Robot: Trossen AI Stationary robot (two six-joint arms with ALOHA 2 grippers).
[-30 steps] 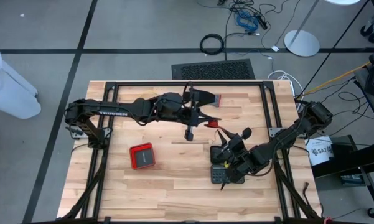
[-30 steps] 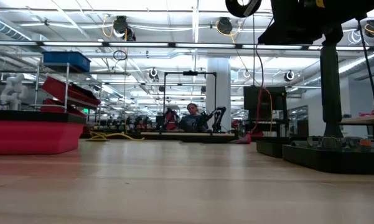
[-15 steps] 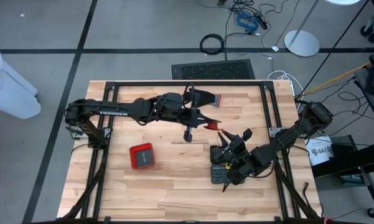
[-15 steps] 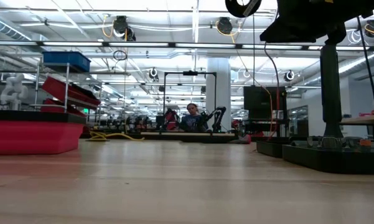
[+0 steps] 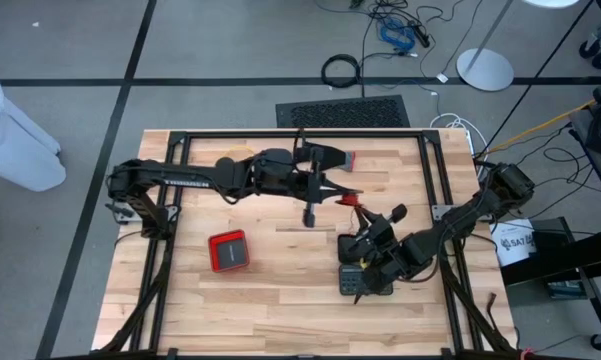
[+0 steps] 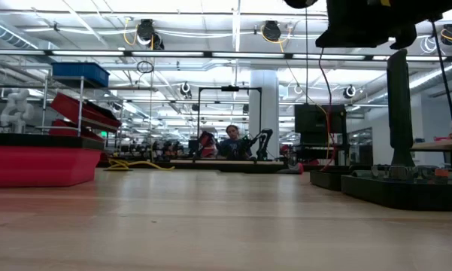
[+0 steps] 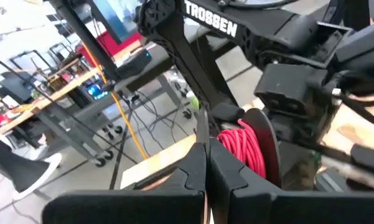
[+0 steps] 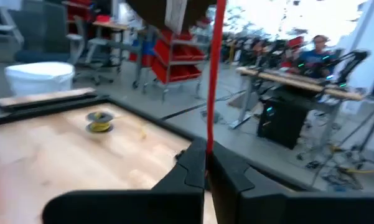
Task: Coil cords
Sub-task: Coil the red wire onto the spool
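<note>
Since the earlier frame, we see the right gripper (image 8: 206, 163) clamp shut on the thin red cord (image 8: 214, 68) above the wooden table (image 5: 270, 300). Our left gripper (image 7: 206, 163), over the table's middle, is clenched beside the cord's red coil (image 7: 246, 146).

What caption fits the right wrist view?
Right gripper shut on a taut red cord running upward, above the wooden table.
</note>
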